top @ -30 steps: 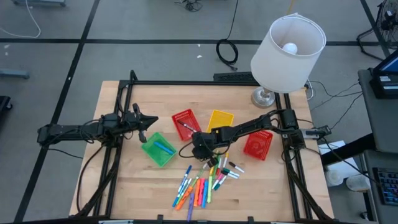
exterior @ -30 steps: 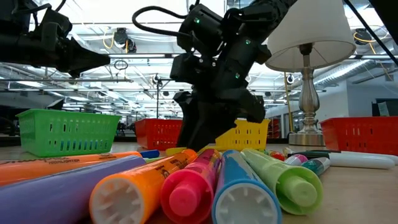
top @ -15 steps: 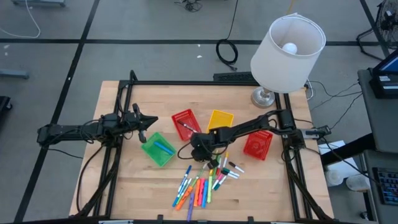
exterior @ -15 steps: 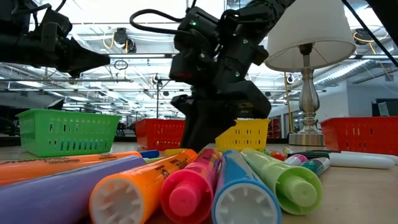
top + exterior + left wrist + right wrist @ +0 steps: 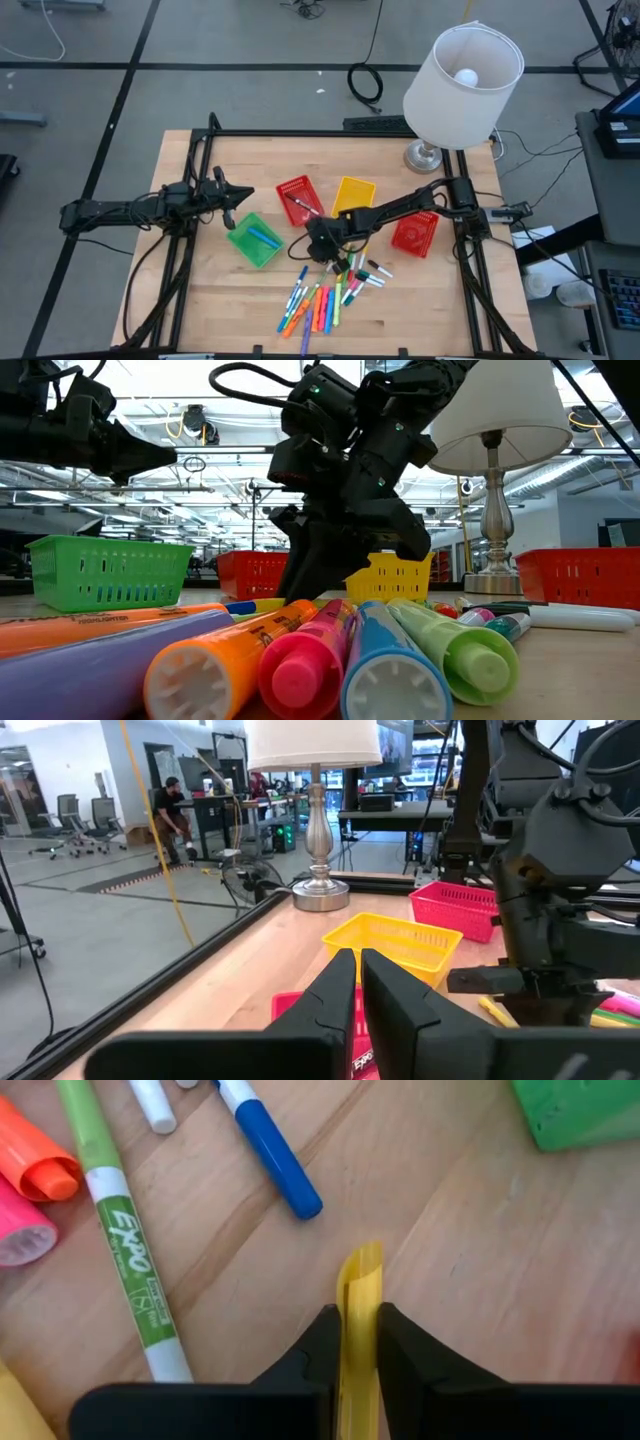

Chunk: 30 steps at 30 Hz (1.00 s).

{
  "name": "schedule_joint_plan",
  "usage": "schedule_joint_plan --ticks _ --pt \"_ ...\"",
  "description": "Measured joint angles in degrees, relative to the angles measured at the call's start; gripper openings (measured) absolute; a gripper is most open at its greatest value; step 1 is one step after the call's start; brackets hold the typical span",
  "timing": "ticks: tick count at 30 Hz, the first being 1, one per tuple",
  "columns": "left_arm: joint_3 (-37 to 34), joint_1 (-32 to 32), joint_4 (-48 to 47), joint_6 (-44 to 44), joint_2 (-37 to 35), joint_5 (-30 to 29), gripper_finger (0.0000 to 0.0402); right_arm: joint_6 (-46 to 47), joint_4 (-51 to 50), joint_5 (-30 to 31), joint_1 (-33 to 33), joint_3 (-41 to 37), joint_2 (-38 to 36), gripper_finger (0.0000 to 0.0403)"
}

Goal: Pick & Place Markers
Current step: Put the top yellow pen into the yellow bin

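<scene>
Several markers (image 5: 328,292) in orange, blue, green, pink and yellow lie in a loose pile on the wooden table near its front edge. My right gripper (image 5: 320,244) reaches low over the table just beyond the pile. It is shut on a yellow marker (image 5: 360,1285). A blue marker (image 5: 270,1150) and a green marker (image 5: 125,1250) lie flat beside it. My left gripper (image 5: 238,196) hangs shut above the table's left half, by the green basket (image 5: 254,240). It holds nothing. My right gripper pinches the yellow marker between its two fingers (image 5: 400,1345), on the marker's long sides close to one end. That end (image 5: 362,1262) sticks out a little past the fingertips. The gripper's body hides the rest of the marker. Whether the marker is off the wood I cannot tell.
The green basket holds a blue marker (image 5: 263,237). A red basket (image 5: 298,198) and a yellow basket (image 5: 353,193) stand beyond my right gripper, and a second red basket (image 5: 415,232) stands to its right. A lamp (image 5: 462,70) stands at the far right corner.
My right gripper has shut its fingers on the yellow marker while staying low beside the pile.
</scene>
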Motion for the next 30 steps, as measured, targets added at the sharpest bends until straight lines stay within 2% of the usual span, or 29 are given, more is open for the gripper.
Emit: schedule_joint_plan --ticks 16,24,30 --pt "0.0 0.0 0.22 -1.32 0.0 2.46 0.0031 1.28 1.2 5.0 2.49 -0.09 -5.4 0.003" --pt "0.0 -0.04 0.28 -1.31 0.0 2.51 0.0031 0.69 -0.26 6.23 4.44 -0.1 -15.6 0.003" --pt "0.0 -0.02 0.29 -1.3 0.0 2.51 0.0031 -6.57 -7.73 6.7 2.83 -0.04 -26.81 0.003"
